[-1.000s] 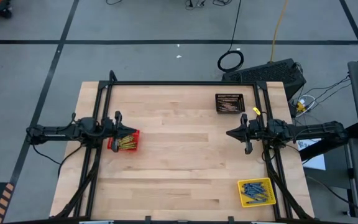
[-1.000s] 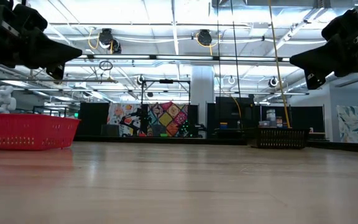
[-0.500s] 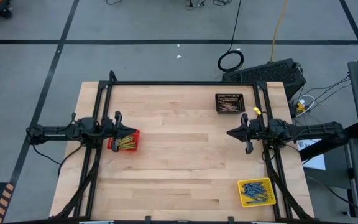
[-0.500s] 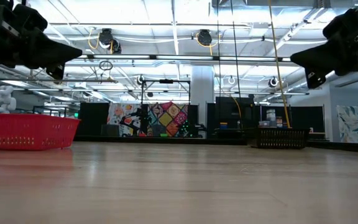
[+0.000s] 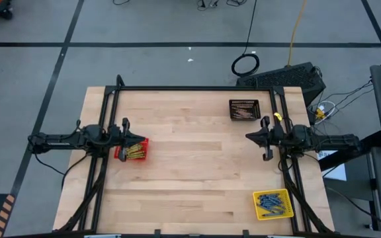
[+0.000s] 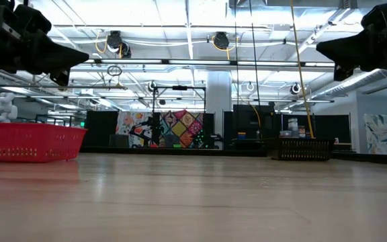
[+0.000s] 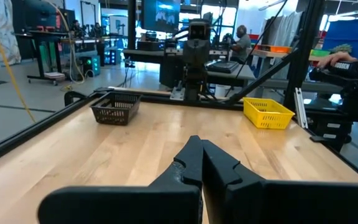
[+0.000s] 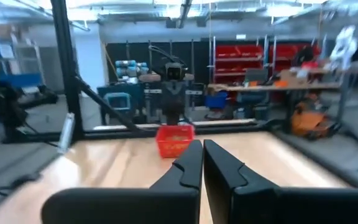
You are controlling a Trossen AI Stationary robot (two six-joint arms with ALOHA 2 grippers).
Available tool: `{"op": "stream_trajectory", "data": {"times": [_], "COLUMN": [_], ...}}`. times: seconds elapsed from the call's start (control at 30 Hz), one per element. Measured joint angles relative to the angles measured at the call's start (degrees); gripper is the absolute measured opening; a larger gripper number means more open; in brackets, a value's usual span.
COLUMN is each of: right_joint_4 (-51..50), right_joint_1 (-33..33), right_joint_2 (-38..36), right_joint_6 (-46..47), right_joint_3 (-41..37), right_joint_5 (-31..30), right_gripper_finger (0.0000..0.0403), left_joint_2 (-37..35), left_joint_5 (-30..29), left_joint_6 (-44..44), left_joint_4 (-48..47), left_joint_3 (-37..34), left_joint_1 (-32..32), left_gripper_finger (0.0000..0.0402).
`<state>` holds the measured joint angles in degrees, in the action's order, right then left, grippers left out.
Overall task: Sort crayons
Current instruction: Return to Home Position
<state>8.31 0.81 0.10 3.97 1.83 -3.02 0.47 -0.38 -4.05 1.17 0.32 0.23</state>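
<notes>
now left gripper closed, right gripper closed

A red mesh basket sits at the wooden table's left edge, a black mesh basket near its far right corner, a yellow mesh basket at its near right corner.

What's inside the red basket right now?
Yellow-gold crayons lie piled in the red basket. The left gripper, shut, hangs over its edge nearest that arm, hiding anything beneath. The right gripper waits across the table.
</notes>
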Motion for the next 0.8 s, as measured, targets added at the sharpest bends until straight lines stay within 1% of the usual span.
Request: {"op": "stream_trajectory", "data": {"times": [0.1, 0.23, 0.33, 0.43, 0.7, 0.8], "right_joint_4": [0.18, -3.02, -7.60, -7.61, -7.88, -6.37], "right_joint_1": [-0.03, -0.03, -0.03, -0.11, -0.73, -0.73], "right_joint_2": [-0.02, -0.04, -0.07, -0.11, -0.07, 0.38], "right_joint_6": [-5.84, -11.55, -11.71, -11.02, -13.71, -13.68], "right_joint_3": [0.00, 0.00, 0.00, 0.04, 0.04, 0.04], "right_joint_5": [-0.31, -0.50, -3.60, -6.01, -5.91, -5.98], "right_gripper_finger": [0.0000, 0.0000, 0.0000, 0.0000, 0.0000, 0.0000], "left_joint_2": [0.00, 0.00, 0.00, 0.00, 0.00, 0.00], "left_joint_5": [0.00, 0.00, 0.00, 0.02, 0.04, 0.04], "left_joint_6": [0.00, 0.00, 0.00, 0.00, 0.00, 0.00], "left_joint_4": [0.00, 0.02, 0.00, 0.00, 0.00, 0.00], "left_joint_3": [-0.02, -0.02, -0.02, -0.02, -0.02, -0.02], "left_joint_1": [0.00, 0.00, 0.00, 0.00, 0.00, 0.00], "left_gripper_finger": [0.0000, 0.0000, 0.0000, 0.0000, 0.0000, 0.0000]}}
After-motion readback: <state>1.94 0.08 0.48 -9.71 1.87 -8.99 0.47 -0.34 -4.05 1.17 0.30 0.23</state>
